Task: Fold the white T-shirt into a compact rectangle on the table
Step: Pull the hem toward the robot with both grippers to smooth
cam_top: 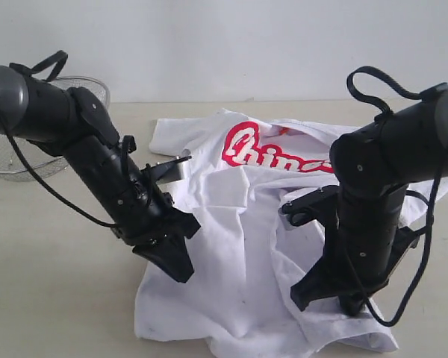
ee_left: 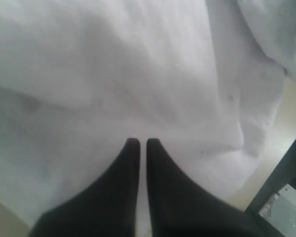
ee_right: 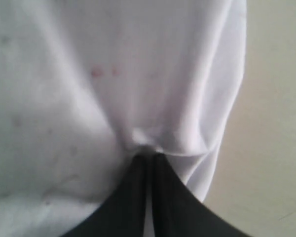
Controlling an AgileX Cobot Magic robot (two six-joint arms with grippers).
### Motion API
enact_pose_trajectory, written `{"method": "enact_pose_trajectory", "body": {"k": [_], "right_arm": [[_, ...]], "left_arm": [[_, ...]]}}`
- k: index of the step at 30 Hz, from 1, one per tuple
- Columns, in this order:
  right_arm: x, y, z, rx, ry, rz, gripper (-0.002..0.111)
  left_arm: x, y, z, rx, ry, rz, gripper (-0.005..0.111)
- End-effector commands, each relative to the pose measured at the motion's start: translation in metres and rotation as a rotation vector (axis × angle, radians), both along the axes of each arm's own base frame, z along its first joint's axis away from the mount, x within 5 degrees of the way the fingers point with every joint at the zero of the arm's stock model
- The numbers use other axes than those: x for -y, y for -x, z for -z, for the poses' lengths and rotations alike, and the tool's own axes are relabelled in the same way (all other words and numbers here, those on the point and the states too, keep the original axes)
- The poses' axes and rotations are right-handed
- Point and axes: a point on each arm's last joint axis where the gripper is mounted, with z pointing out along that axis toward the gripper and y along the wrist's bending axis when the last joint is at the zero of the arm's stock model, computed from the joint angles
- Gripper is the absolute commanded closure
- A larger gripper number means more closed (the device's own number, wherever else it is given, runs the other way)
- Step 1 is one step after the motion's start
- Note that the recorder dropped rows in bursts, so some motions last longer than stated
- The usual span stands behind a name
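White T-shirt (cam_top: 239, 246) crumpled, lettering (cam_top: 269, 153) partly hidden behind right arm (cam_top: 373, 186), right jaws pinching fabric, left jaws closed, grip unclear

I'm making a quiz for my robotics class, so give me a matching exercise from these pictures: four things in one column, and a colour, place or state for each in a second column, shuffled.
Column one:
1. white T-shirt
2. wire basket
3. right gripper
4. lettering on the shirt

Column two:
A. red
B. shut, pinching a pucker of white cloth
C. lying rumpled across the table
D. at the far left of the exterior view, near the wall

Pairs: 1-C, 2-D, 3-B, 4-A
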Motion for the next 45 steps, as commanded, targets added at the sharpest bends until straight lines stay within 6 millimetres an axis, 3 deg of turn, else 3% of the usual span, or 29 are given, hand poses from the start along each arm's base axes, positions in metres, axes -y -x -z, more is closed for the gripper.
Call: {"method": "enact_pose_trajectory", "body": {"k": [1,5,13,15,18,21,26,30,38,45], "right_arm": [[-0.004,0.002,-0.025,0.093,-0.067,0.015,0.109],[-0.011,0.003,-0.043,0.167,-0.123,0.003,0.109],[-0.056,0.004,-0.059,0.25,-0.238,-0.112,0.109],[-0.06,0.005,-0.06,0.263,-0.247,-0.109,0.109],[-0.062,0.004,-0.049,0.233,-0.234,-0.107,0.109],[-0.065,0.002,-0.025,0.154,-0.22,-0.087,0.109],[-0.069,0.003,-0.012,0.107,-0.233,-0.092,0.109],[-0.056,0.004,0.001,0.05,-0.081,-0.118,0.109],[-0.021,-0.004,-0.003,0.088,0.278,-0.121,0.109],[0.031,-0.022,-0.003,0.053,0.306,0.048,0.109]], "left_arm": [[0.002,-0.001,0.016,-0.053,-0.018,-0.04,0.102],[-0.004,-0.001,0.025,-0.061,-0.098,-0.058,0.102],[-0.014,-0.001,0.03,-0.049,-0.214,-0.041,0.102],[-0.017,0.0,0.031,-0.055,-0.231,-0.029,0.102],[-0.022,0.0,0.031,-0.064,-0.261,-0.013,0.102],[-0.029,0.0,0.03,-0.093,-0.264,-0.016,0.102],[-0.042,-0.004,0.032,-0.109,-0.259,-0.061,0.102],[-0.046,-0.006,0.032,-0.106,-0.263,-0.079,0.102],[-0.054,-0.01,0.032,-0.104,-0.264,-0.103,0.102],[-0.055,-0.01,0.032,-0.105,-0.264,-0.105,0.102]]}}
